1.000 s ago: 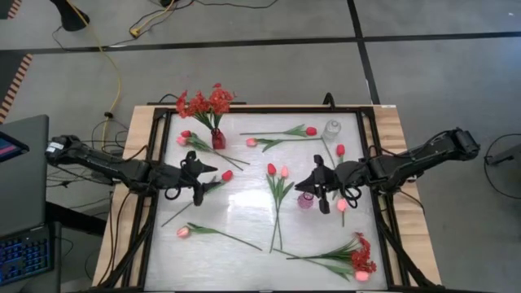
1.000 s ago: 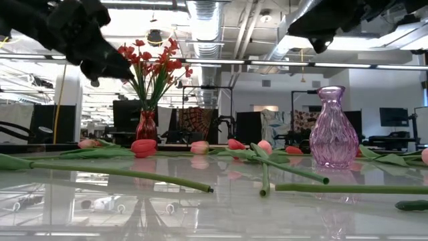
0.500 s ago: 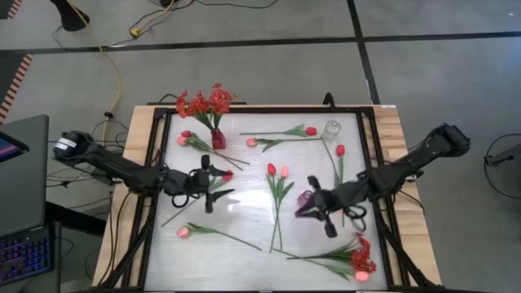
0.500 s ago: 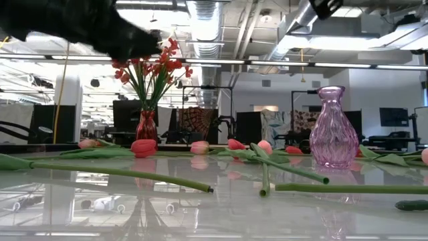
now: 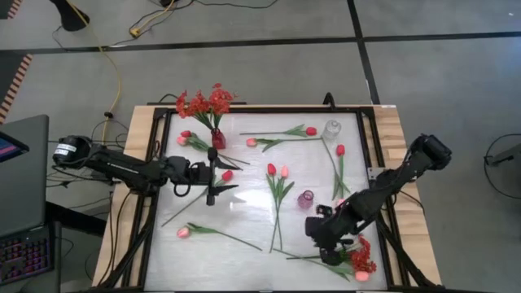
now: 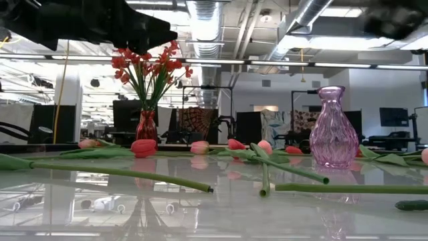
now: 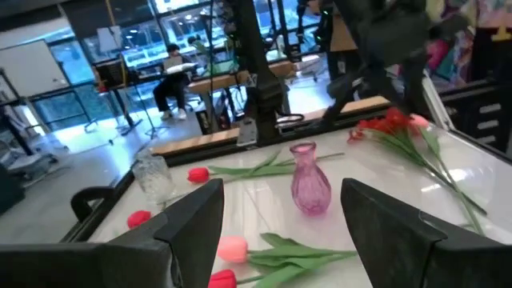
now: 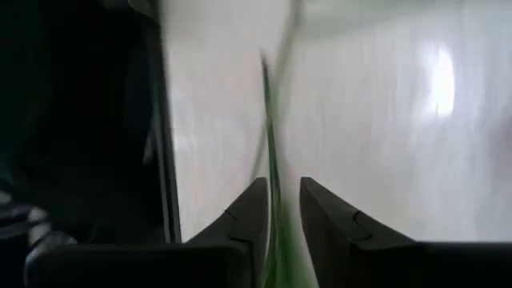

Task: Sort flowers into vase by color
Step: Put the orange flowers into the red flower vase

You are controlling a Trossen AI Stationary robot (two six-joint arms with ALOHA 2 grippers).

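Lying scattered across the white table [image 5: 244,216], red and pink tulips [image 5: 278,172] on long green leafy stems, bushy red spray [image 5: 358,259] at the near right corner, right gripper [image 5: 324,248] above its stems, fingers slightly apart, green stem [image 8: 272,184] between them, left gripper [image 5: 213,184] fingers wide apart, empty, red blossoms [image 5: 203,102] upright in red vase [image 5: 218,140], pink vase [image 5: 305,199] empty.

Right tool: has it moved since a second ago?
Yes. In the high view the right tool has swung from beside the purple vase toward the table's near edge, close to the red spray.
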